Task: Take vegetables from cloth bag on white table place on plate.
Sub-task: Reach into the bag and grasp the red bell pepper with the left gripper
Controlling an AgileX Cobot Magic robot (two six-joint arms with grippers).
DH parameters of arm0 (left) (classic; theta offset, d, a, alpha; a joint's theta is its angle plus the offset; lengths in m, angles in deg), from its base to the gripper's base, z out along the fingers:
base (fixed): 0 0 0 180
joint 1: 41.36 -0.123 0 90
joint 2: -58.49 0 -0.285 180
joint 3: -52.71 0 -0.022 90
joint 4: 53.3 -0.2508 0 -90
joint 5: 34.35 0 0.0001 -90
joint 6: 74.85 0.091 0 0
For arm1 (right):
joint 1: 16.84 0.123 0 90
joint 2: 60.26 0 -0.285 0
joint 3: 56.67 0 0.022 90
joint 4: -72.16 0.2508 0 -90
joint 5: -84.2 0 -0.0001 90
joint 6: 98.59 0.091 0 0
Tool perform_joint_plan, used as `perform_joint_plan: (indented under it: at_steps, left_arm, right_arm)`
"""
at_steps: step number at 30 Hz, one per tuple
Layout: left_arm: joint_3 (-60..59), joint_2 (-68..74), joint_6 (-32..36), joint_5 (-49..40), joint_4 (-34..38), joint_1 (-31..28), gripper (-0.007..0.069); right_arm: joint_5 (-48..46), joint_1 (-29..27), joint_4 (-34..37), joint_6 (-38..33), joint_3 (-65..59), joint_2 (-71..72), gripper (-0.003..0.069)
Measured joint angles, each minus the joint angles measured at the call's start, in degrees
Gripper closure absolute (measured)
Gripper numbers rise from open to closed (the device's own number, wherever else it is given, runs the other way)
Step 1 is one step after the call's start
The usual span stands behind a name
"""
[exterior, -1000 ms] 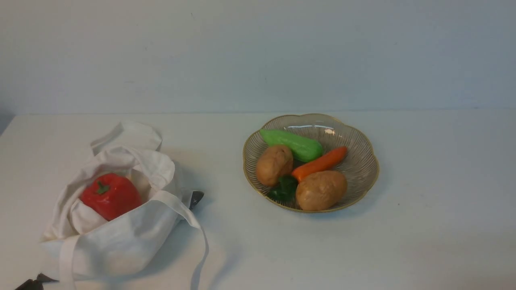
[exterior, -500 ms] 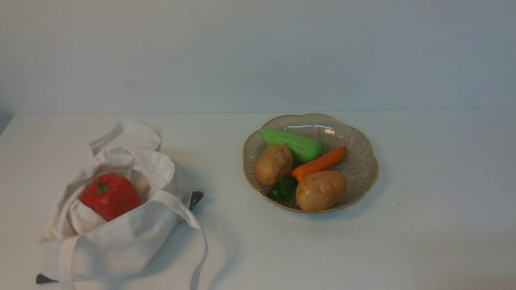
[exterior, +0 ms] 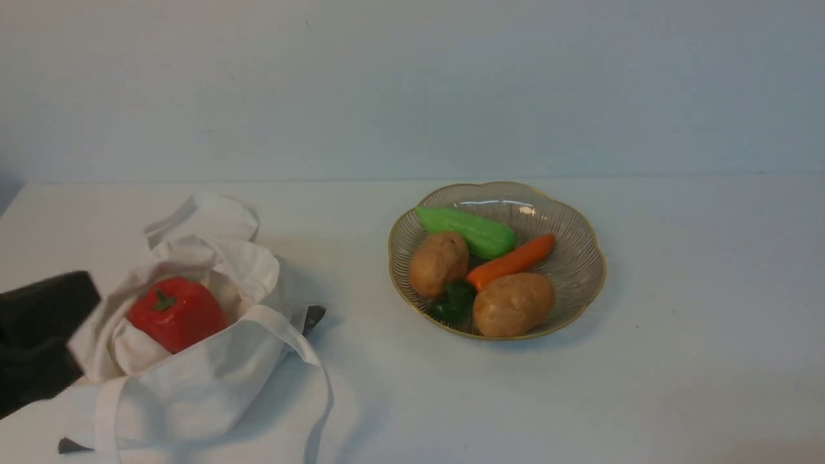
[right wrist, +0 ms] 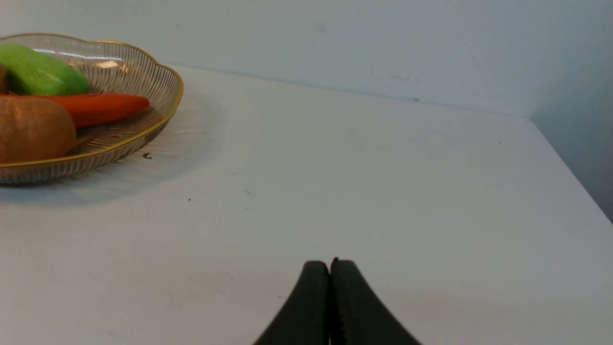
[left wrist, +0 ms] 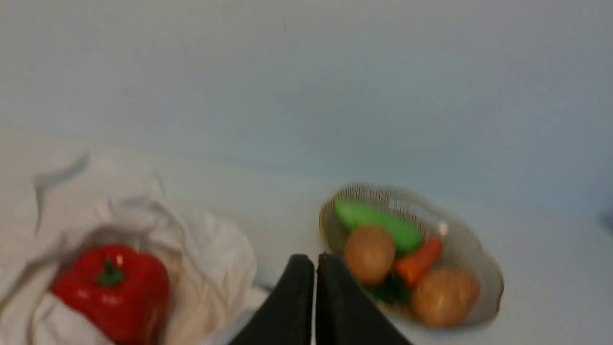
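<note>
**Front view.** A glossy red bell pepper (exterior: 175, 314) with a green stem sits in the open mouth of a soft off-white cloth bag (exterior: 193, 386), on the left side of the matte white table (exterior: 677, 386). To the right, well apart from the bag, stands a clear ribbed glass plate with a gold rim (exterior: 583, 241). It holds two brown potatoes (exterior: 514, 304), a light green cucumber (exterior: 467, 231) and an orange carrot (exterior: 512, 261). A black part of my left arm (exterior: 38, 335) shows at the left edge, just beside the bag.

**Left wrist view (blurred).** My left tool (left wrist: 314, 262) has its jaws pressed together and holds nothing. The pepper in the bag lies to one side of the tips and the plate to the other.

**Right wrist view.** My right tool (right wrist: 329, 264) is likewise closed tight and empty, over bare table and apart from the plate.
</note>
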Motion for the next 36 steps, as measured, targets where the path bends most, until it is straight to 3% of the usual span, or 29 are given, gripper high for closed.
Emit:
perform_joint_plan:
  at_steps: [3,7,18,24,29,36]
  left_arm:
    - [8.10,14.20,0.64,-8.98,-4.90,0.00,0.0629]
    - [15.54,26.71,0.17,-13.61,-10.49,-0.05,0.0629]
    - [31.05,50.07,-1.87,-18.88,-13.30,-7.16,0.0629]
    - [32.04,55.27,2.53,-17.76,-15.00,-8.21,0.0620]
    - [32.22,57.67,5.20,-15.84,-15.21,-8.21,0.0541]
    - [32.22,59.10,6.08,-14.09,-17.97,-8.21,0.0295]
  right_arm:
    - [0.00,0.00,0.00,0.00,0.00,0.00,0.0673]
    - [0.00,0.00,0.00,0.00,0.00,0.00,0.0673]
    - [0.00,0.00,0.00,0.00,0.00,0.00,0.0673]
    - [0.00,0.00,0.00,0.00,0.00,0.00,0.0673]
    - [0.00,0.00,0.00,0.00,0.00,0.00,0.0673]
    - [0.00,0.00,0.00,0.00,0.00,0.00,0.0673]
